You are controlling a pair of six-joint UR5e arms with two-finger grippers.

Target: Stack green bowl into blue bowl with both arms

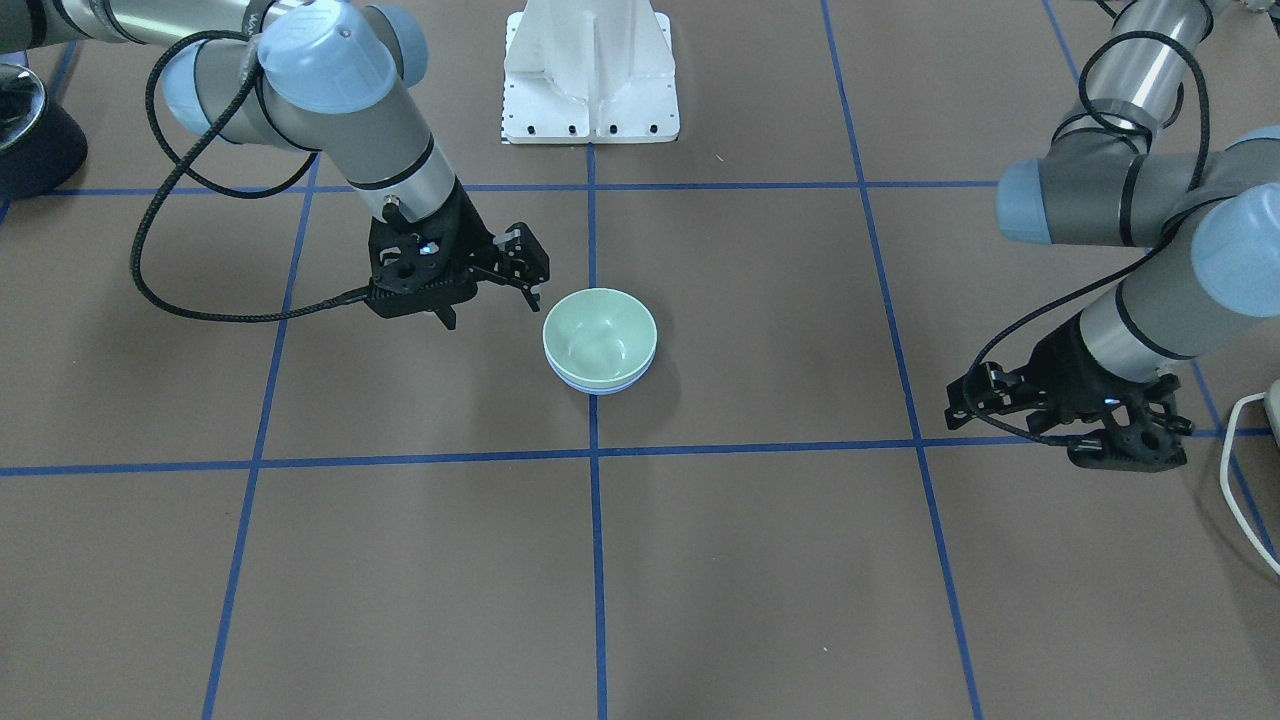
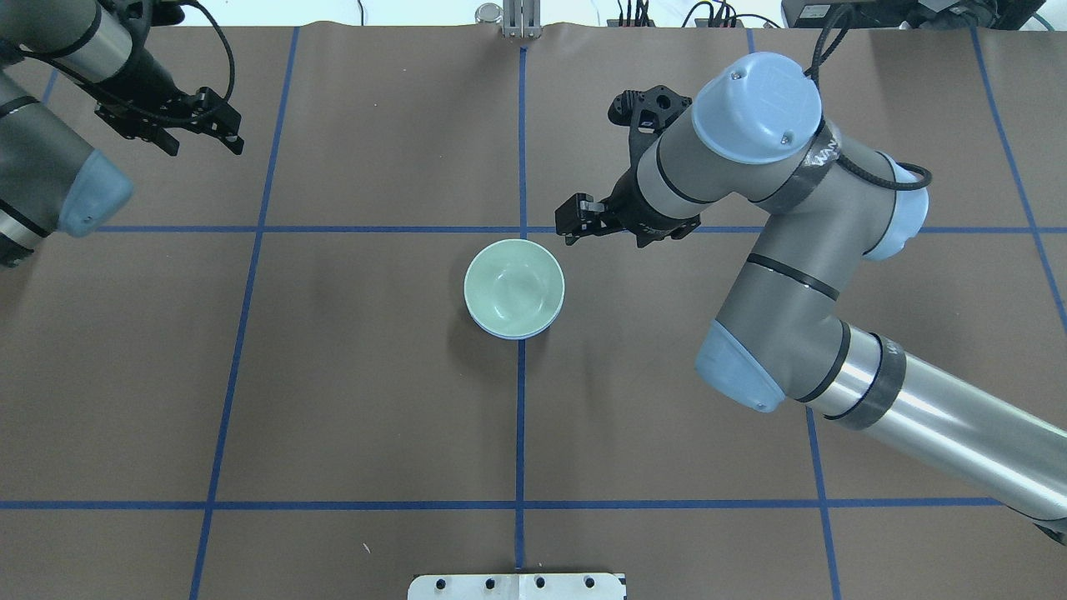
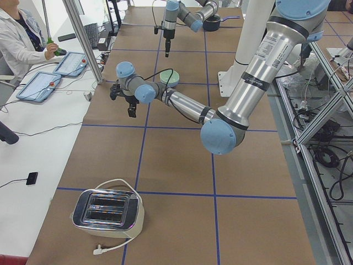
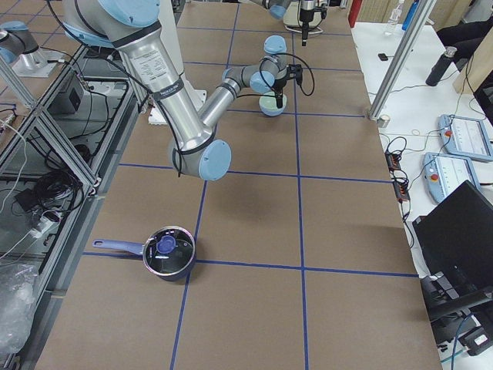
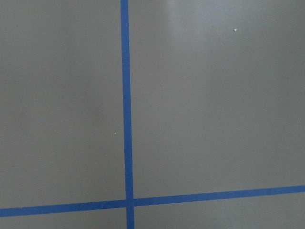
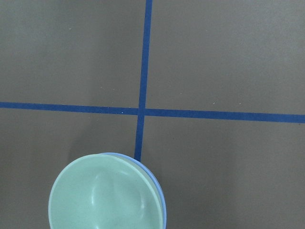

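Observation:
The green bowl (image 1: 600, 333) sits nested inside the blue bowl (image 1: 601, 388) at the table's middle, beside a blue tape crossing. Only the blue bowl's rim shows under it. The pair also shows in the overhead view, green bowl (image 2: 513, 287) in blue bowl (image 2: 510, 336), and in the right wrist view, green bowl (image 6: 102, 200) in blue bowl (image 6: 161, 198). My right gripper (image 1: 490, 312) hangs open and empty just beside the bowls, apart from them; it also shows overhead (image 2: 569, 233). My left gripper (image 2: 206, 151) is open and empty, far off over bare table.
The white pedestal (image 1: 590, 70) stands at the robot's side of the table. A toaster (image 3: 107, 210) sits at the table's left end, a lidded pot (image 4: 168, 253) at its right end. A white cable (image 1: 1240, 480) lies near the left arm. An operator (image 3: 19, 38) sits beyond the table.

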